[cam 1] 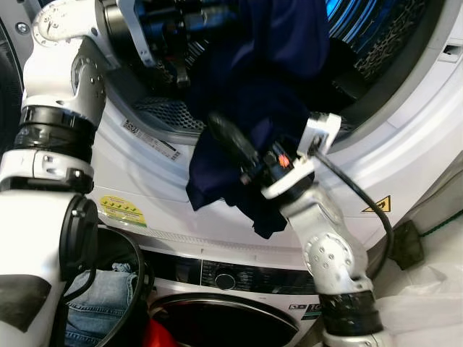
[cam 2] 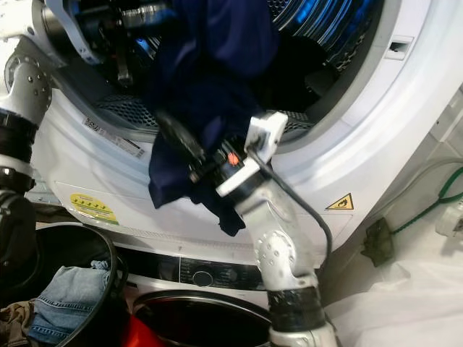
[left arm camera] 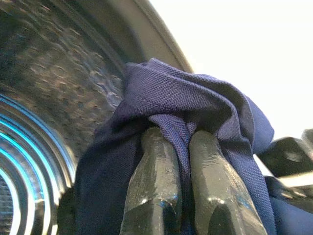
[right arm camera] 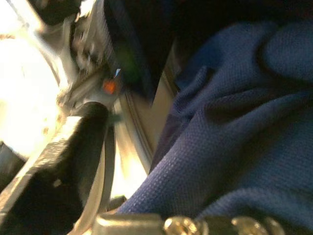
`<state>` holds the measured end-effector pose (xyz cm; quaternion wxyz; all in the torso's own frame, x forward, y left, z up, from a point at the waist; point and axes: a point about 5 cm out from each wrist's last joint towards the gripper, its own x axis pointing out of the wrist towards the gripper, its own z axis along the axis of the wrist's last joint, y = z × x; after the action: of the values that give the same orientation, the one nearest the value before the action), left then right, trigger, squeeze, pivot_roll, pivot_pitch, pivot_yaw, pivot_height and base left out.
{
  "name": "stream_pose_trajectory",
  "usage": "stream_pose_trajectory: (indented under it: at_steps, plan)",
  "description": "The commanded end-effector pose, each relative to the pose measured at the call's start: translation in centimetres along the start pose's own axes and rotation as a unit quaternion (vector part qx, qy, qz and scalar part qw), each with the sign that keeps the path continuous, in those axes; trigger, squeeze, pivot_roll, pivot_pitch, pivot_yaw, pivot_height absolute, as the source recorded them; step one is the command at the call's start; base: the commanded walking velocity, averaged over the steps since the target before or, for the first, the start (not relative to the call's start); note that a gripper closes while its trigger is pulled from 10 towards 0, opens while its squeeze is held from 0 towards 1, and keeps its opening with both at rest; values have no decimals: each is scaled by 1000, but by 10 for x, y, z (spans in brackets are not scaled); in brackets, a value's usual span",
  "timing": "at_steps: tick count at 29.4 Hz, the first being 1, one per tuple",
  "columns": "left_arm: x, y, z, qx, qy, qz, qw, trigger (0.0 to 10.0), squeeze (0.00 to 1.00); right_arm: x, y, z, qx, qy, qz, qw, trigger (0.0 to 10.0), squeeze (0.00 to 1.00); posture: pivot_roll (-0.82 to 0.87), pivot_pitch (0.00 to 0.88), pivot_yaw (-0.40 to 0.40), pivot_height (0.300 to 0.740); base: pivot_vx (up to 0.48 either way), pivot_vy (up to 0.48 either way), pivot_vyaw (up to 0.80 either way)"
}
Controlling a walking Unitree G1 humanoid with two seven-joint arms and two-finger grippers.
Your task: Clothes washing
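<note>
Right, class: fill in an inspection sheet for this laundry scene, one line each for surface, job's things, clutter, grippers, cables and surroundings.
Surface: white front of the upper machine, yellow sticker on it.
Job's things: navy garment hangs over the rim of the open drum, half in, half out.
Clutter: basket of jeans and other clothes, low on the robot's left.
Grippers: left gripper in the drum, fingers shut on a fold of the garment; right gripper against the hanging cloth, grip unclear.
Cables: black cable along the right arm.
Surroundings: second machine below; green cord on the right.
</note>
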<state>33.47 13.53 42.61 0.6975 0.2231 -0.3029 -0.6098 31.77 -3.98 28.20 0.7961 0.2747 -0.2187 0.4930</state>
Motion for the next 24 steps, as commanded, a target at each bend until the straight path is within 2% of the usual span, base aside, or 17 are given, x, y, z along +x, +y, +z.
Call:
stream_pose_trajectory:
  at_steps: [1,5,7,11,12,18,22,23,24]
  plan:
    - [0,-3,13,27,2,-29,999,10000,0,9,-2,12,-3,-35,-12,999,10000,0,105,0,-34,740,0,0,0]
    - [-2,-3,14,39,21,-22,999,10000,0,23,-12,28,-2,-71,-45,996,10000,0,103,0,-31,740,0,0,0]
    - [-2,-3,14,41,21,-21,999,10000,0,24,-13,30,-1,-73,-46,996,10000,0,103,0,-31,740,0,0,0]
    - [-3,4,23,60,6,24,998,10000,0,32,-21,40,-22,-87,-68,994,10000,0,112,0,-35,740,0,0,0]
    - [-5,8,29,75,4,46,996,10000,0,34,-25,41,-25,-90,-80,992,10000,0,112,0,-34,740,0,0,0]
    - [-9,15,38,107,8,92,990,10000,0,37,-32,40,-30,-86,-103,990,10000,0,113,0,-35,740,0,0,0]
    - [-12,16,38,144,59,99,983,10000,0,36,-38,34,-42,-71,-118,990,10000,0,119,0,-39,740,0,0,0]
    - [-14,16,32,166,100,105,975,10000,0,36,-39,33,-43,-69,-123,989,10000,0,120,0,-41,740,0,0,0]
    - [-14,16,29,169,113,108,973,10000,173,36,-40,33,-43,-68,-125,989,10000,0,120,0,-41,740,0,0,0]
